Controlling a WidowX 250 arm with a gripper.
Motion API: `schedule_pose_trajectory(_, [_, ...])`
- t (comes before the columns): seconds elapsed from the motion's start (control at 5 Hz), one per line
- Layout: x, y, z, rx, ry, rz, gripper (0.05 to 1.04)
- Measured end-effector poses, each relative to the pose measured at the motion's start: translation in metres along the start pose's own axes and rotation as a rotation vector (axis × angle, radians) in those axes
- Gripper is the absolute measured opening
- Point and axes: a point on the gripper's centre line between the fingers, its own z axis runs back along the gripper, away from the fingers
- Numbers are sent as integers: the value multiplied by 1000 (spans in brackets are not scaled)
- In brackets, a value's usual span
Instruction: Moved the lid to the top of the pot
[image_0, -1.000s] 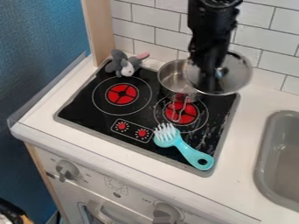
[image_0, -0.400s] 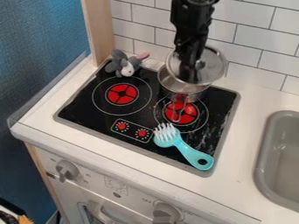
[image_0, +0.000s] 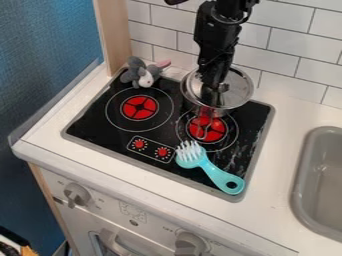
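Observation:
Over the back right burner, the black gripper (image_0: 214, 92) hangs down in front of the lid's middle and is shut on the lid. The clear, metal-rimmed lid (image_0: 238, 94) lies over the mouth of the silver pot (image_0: 194, 106), roughly level, covering most of it. Whether its rim is fully seated all round cannot be told. The pot's wire handle points toward the front, above the red burner.
A grey plush toy (image_0: 143, 75) sits at the stove's back left corner. In front of the pot lies a turquoise brush (image_0: 211, 169). The tiled wall (image_0: 287, 52) stands close behind, and a grey sink (image_0: 322, 182) is at the right.
The gripper and lid have moved left from the pot's right side, then lower onto the pot's mouth. The lid has gone from tilted to flatter. Pot, brush and toy have stayed put.

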Motion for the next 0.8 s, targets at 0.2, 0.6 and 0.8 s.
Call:
schedule_pose_trajectory(0.2, [10,-1,-5,12,-9,32,277])
schedule_pose_trajectory(0.6, [16,-5,-19,45,-9,47,277])
schedule_pose_trajectory(0.8, [16,-5,-20,54,15,50,334])
